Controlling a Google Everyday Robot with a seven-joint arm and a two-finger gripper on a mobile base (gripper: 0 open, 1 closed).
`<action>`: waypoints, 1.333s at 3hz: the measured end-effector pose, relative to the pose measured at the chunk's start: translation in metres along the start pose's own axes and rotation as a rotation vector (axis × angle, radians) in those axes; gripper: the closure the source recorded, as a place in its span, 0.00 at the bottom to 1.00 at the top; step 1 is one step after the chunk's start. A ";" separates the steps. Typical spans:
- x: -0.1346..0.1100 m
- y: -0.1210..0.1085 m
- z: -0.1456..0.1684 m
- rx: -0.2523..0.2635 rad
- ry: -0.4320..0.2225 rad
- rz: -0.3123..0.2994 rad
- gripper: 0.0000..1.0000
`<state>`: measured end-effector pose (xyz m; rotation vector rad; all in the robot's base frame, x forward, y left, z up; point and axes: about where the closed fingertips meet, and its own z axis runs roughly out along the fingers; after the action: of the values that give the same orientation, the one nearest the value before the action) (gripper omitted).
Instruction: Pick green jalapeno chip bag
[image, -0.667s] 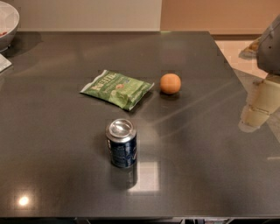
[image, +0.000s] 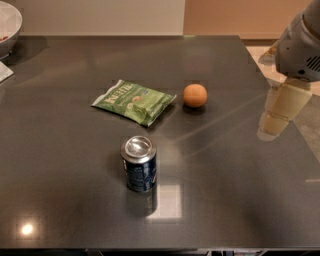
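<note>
The green jalapeno chip bag (image: 134, 101) lies flat on the dark table (image: 225, 200), left of centre, with white lettering facing up. My gripper (image: 279, 114) hangs over the table's right edge below the grey arm housing (image: 300, 47). It is far to the right of the bag and touches nothing. An orange ball-shaped fruit (image: 194, 95) sits just right of the bag, between the bag and the gripper. A dark blue soda can (image: 138, 163) stands upright in front of the bag.
A white bowl (image: 9, 25) stands at the table's far left corner, with a white paper edge (image: 4, 71) below it. A wall runs behind the table. The floor shows past the table's right edge.
The gripper has shifted slightly to the left, toward the table. The bag, fruit and can have not moved.
</note>
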<state>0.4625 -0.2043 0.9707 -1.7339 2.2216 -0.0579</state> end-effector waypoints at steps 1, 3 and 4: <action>-0.031 -0.027 0.025 -0.026 -0.043 -0.009 0.00; -0.119 -0.073 0.071 -0.060 -0.148 -0.049 0.00; -0.169 -0.081 0.096 -0.092 -0.177 -0.068 0.00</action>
<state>0.6001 -0.0493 0.9362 -1.7868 2.0673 0.1781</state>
